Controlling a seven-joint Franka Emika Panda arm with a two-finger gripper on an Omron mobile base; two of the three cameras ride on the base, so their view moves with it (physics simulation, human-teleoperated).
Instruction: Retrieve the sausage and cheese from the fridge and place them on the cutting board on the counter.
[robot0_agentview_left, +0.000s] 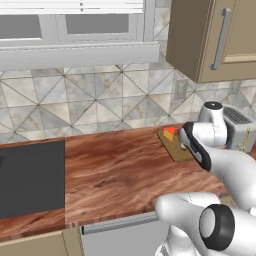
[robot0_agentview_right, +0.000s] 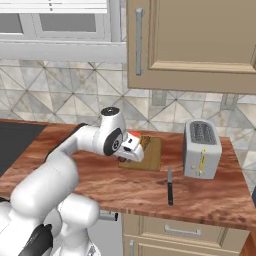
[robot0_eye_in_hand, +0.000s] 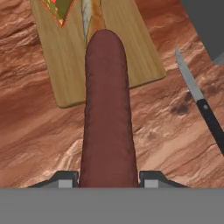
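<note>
My gripper (robot0_eye_in_hand: 108, 179) is shut on the sausage (robot0_eye_in_hand: 107, 109), a dark reddish-brown cylinder that points away from the hand over the near edge of the cutting board (robot0_eye_in_hand: 65, 65). The tan board (robot0_agentview_left: 176, 150) lies on the reddish-brown counter (robot0_agentview_left: 115, 175). On the board's far end sits the cheese (robot0_agentview_left: 171, 133), a yellow-orange wedge with a red rind, also at the top left of the hand view (robot0_eye_in_hand: 57, 8). In the right base view the gripper (robot0_agentview_right: 127, 156) hangs low at the board's (robot0_agentview_right: 152, 155) left edge. The fridge is out of view.
A black-handled knife (robot0_agentview_right: 170, 186) lies on the counter right of the board, with a silver toaster (robot0_agentview_right: 201, 148) beyond it. A black cooktop panel (robot0_agentview_left: 30, 177) is set into the counter at the left. Wall cabinets (robot0_agentview_right: 195, 45) hang above.
</note>
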